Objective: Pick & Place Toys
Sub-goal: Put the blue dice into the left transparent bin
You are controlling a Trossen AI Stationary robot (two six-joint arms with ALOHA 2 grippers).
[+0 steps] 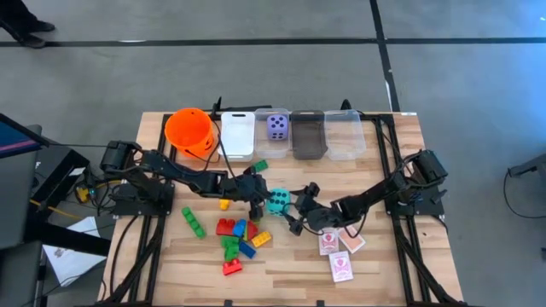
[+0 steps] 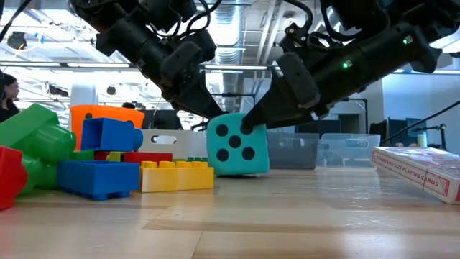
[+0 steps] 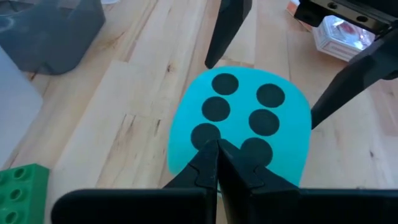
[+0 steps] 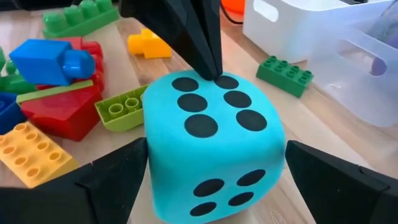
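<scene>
At mid-table, the teal die point(image 1: 278, 201) sat on the wood beside a heap of bricks point(image 1: 237, 241). The right gripper point(image 4: 214, 186) straddled it, fingers spread wide on either side. The left gripper point(image 3: 217, 163), fingers pressed together and holding nothing, touched its six-dot top.

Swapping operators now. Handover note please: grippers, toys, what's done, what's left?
Left gripper: shut, tips pressed on top of the teal die at mid-table.
Right gripper: open, fingers straddling the same die, no grip visible.
Done: purple die sits in a clear bin.
Left: teal die, brick pile and playing cards, all on the table. Orange bucket stands at the back left.
</scene>
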